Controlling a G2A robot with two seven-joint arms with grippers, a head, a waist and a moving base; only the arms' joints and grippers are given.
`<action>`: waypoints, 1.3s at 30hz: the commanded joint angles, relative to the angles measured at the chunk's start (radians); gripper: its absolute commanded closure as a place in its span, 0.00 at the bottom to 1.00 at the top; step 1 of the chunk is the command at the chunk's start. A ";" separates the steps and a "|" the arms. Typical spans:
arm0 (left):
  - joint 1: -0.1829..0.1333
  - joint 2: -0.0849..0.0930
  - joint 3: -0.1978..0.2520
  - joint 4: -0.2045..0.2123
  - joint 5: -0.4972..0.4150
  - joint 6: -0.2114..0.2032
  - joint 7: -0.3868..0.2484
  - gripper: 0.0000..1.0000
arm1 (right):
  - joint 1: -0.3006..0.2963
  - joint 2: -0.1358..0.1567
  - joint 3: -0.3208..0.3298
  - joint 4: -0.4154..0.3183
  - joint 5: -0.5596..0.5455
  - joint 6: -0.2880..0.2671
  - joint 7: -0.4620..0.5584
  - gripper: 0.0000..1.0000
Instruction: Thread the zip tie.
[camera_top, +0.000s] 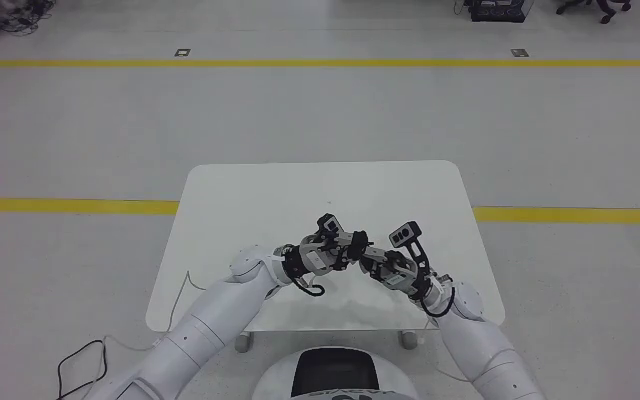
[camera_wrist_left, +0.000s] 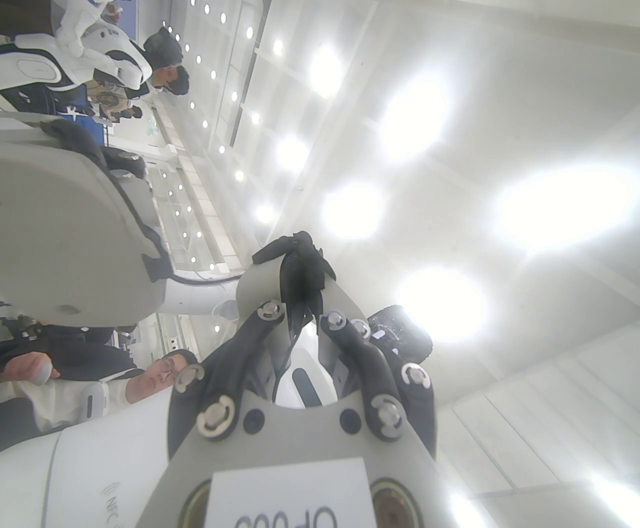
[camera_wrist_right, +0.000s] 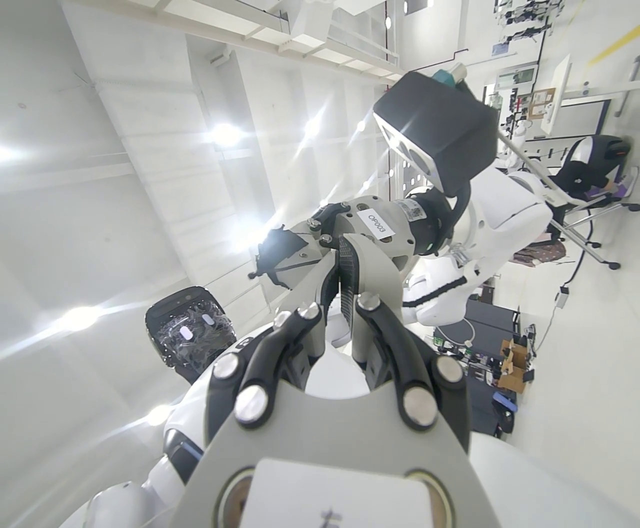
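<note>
Zip tie (camera_wrist_left: 287, 350): a thin black strip, held up in the air; where its two ends are I cannot make out.
Desk (camera_top: 250, 200): white, with rounded corners; both arms come together over its near half, a little right of the middle.
Left end effector (camera_wrist_left: 300, 272): it points up toward the ceiling lights; the fingers are clenched on the strip, which runs down between them — the dark, ragged pads press together at the tips.
Right end effector (camera_wrist_right: 339, 265): it also points upward, just beside the left one, tip near tip; the fingers are pressed together — whether the strip is between them I cannot tell.
</note>
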 joint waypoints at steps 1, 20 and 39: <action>0.000 0.000 0.000 0.000 0.000 0.000 0.000 1.00 | 0.001 0.000 -0.001 0.002 -0.001 0.001 -0.002 1.00; 0.000 0.000 0.000 0.000 0.000 0.000 0.000 1.00 | 0.011 0.004 -0.011 0.021 -0.033 0.008 -0.023 1.00; 0.000 0.000 0.000 0.000 0.000 0.000 0.000 1.00 | 0.021 0.008 0.000 0.064 -0.070 -0.007 -0.098 0.55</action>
